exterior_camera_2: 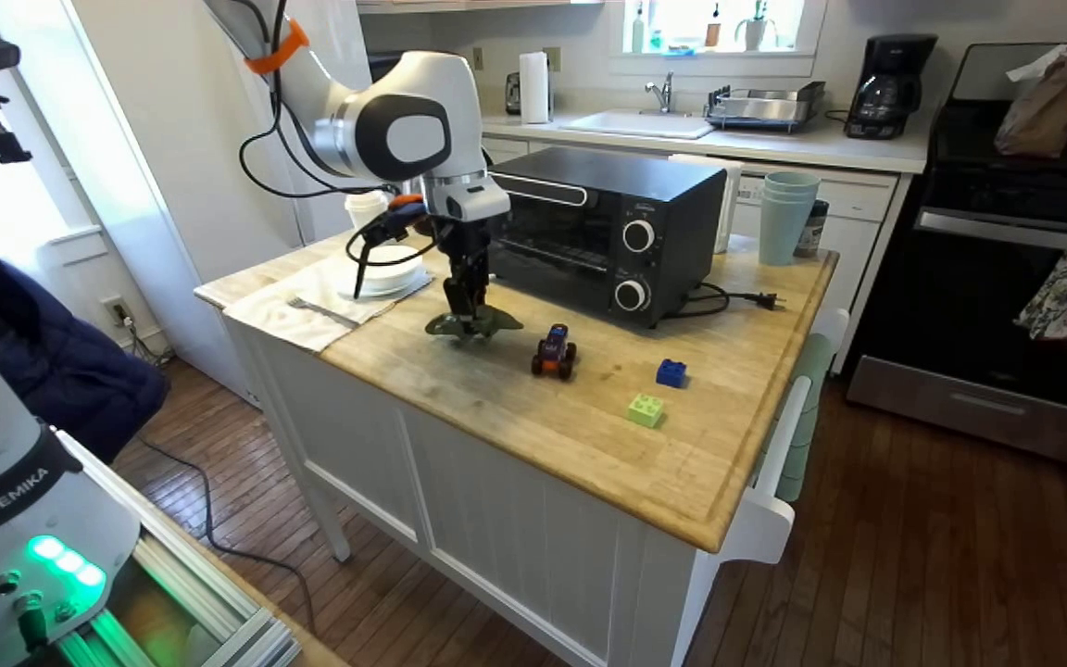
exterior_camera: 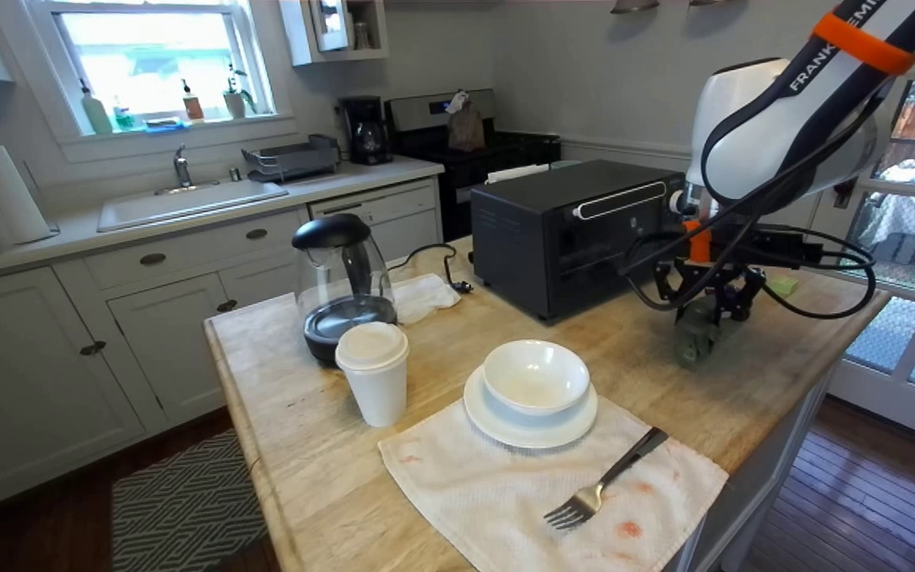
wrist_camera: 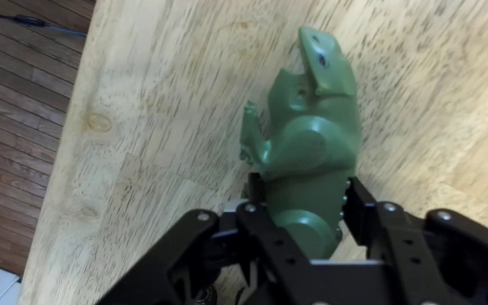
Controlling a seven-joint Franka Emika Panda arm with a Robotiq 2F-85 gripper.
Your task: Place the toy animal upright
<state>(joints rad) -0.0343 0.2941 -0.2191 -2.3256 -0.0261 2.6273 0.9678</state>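
The toy animal (wrist_camera: 311,140) is a dark green figure with a pointed head, a small eye and a short arm. In the wrist view its flank faces up at the camera and its head points away from my gripper. My gripper (wrist_camera: 305,190) has one finger on each side of its middle, with the fingertips against the body. The lower body is partly hidden by the gripper. In both exterior views the toy animal (exterior_camera: 694,338) (exterior_camera_2: 496,320) is under my gripper (exterior_camera: 708,306) (exterior_camera_2: 469,315), at or just above the tabletop; I cannot tell whether it touches.
The black toaster oven (exterior_camera_2: 608,232) stands close behind my gripper. A toy truck (exterior_camera_2: 554,352), a blue brick (exterior_camera_2: 671,372) and a yellow-green brick (exterior_camera_2: 645,409) lie to one side. A white bowl (exterior_camera: 537,377), fork (exterior_camera: 608,481), white cup (exterior_camera: 378,381) and kettle (exterior_camera: 346,286) also stand on the table.
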